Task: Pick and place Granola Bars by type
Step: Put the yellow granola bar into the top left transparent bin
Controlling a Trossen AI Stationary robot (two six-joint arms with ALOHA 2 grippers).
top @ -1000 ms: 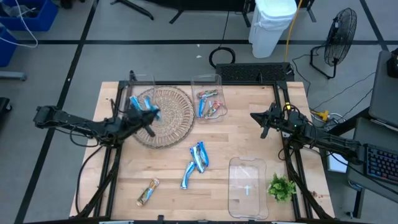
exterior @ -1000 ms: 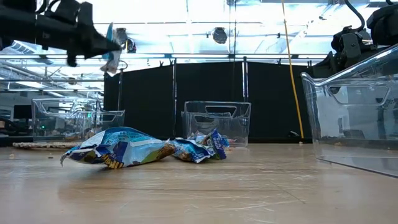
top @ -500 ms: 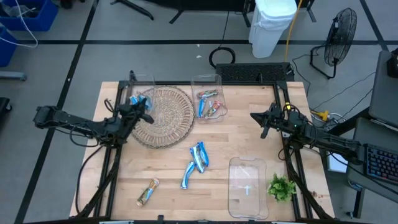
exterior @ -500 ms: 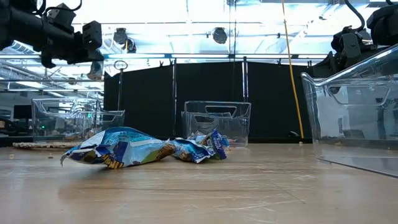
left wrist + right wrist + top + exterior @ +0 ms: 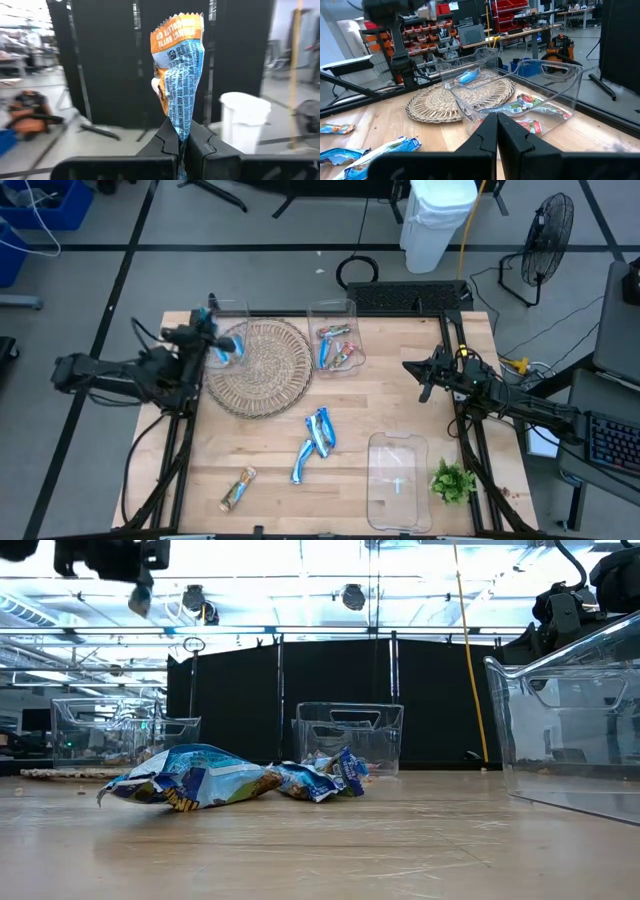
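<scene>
My left gripper (image 5: 207,340) is high over the table's far left, beside a clear bin (image 5: 230,318), shut on a blue-and-orange granola bar (image 5: 178,75). In the low view it sits at the top left (image 5: 125,558). Two blue bars (image 5: 319,430) (image 5: 302,463) and a brownish bar (image 5: 238,488) lie flat on the wood near the middle. More bars (image 5: 336,350) lie in the far-centre clear bin, and one blue bar (image 5: 468,76) lies in the far-left bin. My right gripper (image 5: 421,383) waits shut over the table's right side, touching nothing. My left gripper pinches the granola bar by one crimped end (image 5: 180,131) between its two fingers (image 5: 167,137). The rest of the wrapper sticks out beyond the fingertips, its orange end (image 5: 177,32) farthest out. The bar is lifted clear of the table.
A round woven mat (image 5: 262,368) lies at far left-centre. A clear bin (image 5: 398,480) stands at the near right, with a green leafy sprig (image 5: 452,481) beside it. Bare wood lies between the mat and the right arm.
My left gripper, still shut on the bar, has risen and moved from over the woven mat toward the table's far left corner, by the far-left bin. The bar has gone with it. The right arm and the bars on the table have kept still.
</scene>
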